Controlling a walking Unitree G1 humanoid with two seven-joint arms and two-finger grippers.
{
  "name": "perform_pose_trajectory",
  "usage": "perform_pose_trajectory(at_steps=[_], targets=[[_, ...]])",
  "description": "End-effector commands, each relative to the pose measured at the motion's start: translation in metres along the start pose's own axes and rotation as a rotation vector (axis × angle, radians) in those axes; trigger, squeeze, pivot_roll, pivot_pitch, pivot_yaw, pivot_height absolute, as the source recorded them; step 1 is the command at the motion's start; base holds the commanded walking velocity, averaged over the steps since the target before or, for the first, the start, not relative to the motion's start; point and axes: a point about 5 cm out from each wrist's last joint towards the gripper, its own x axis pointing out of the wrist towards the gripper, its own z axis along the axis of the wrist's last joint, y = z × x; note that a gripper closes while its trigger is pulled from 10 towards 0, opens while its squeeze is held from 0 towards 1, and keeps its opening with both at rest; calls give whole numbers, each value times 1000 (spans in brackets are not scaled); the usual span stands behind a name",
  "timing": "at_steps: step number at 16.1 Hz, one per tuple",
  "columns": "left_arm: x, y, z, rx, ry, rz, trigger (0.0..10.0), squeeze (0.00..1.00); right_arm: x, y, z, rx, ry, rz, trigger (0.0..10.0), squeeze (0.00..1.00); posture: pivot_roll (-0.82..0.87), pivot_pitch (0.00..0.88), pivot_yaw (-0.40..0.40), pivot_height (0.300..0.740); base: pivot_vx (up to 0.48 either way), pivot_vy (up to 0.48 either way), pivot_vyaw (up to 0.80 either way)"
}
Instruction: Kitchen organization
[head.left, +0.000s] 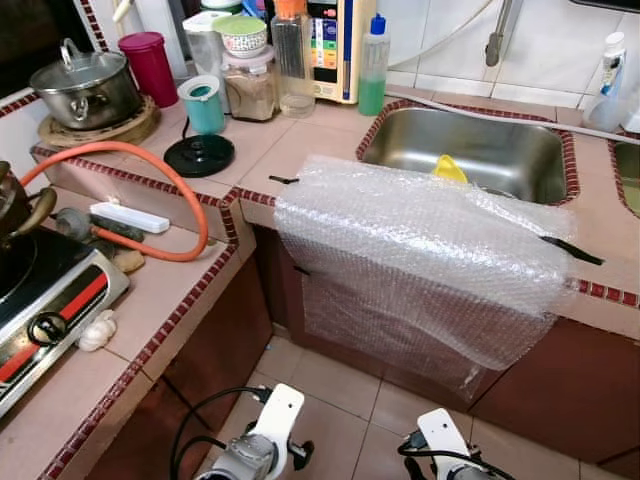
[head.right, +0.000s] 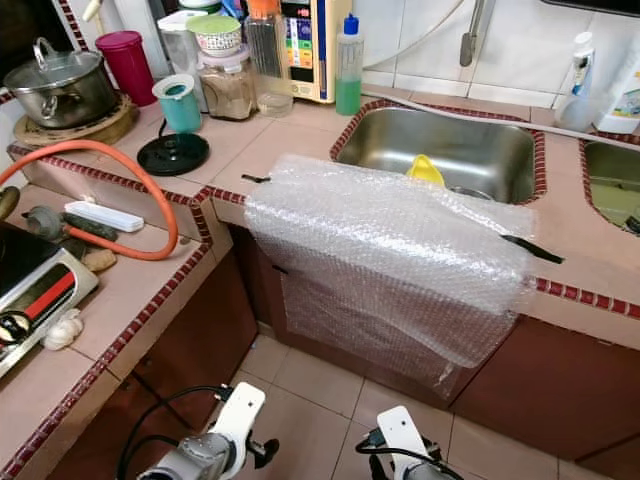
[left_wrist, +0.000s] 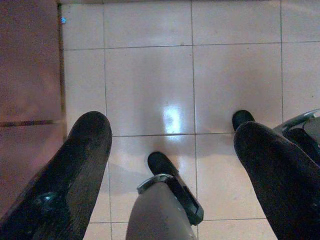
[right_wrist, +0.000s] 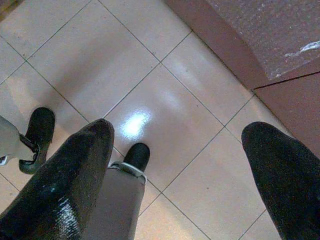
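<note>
Tiled counter (head.left: 300, 140) is lying ahead, above both hanging grippers (fingers apart, empty): left gripper (left_wrist: 170, 165), right gripper (right_wrist: 175, 165).

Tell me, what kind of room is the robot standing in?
Almost surely a home kitchen. There's a steel sink set in a tiled counter, a lidded cooking pot, and a gas stove with an orange hose.

Clear bubble wrap sheet (head.left: 425, 255) draped over tiled surface (head.left: 300, 140) edge just beside steel sink (head.left: 470, 150), hanging down cabinet front, held w/ black tape strips (head.left: 572, 251).
</note>
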Motion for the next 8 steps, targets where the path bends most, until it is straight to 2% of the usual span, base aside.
perform_pose_trajectory(at_steps=[1,4,6,8], targets=[[1,-2,1,14,14,7,10000,0,0,4,-2,-8,9,15,10000,0,18,0,55,740,0,0,-706],[2,-8,8,24,13,0,10000,0,0,4,-4,-17,15,16,10000,0,16,0,59,740,0,0,-710],[0,1,0,32,24,3,10000,0,-1,5,-6,-18,19,15,10000,0,16,0,59,740,0,0,-709],[0,3,-2,37,26,2,10000,0,-1,5,-7,-22,23,15,10000,0,14,0,60,740,0,0,-706]])
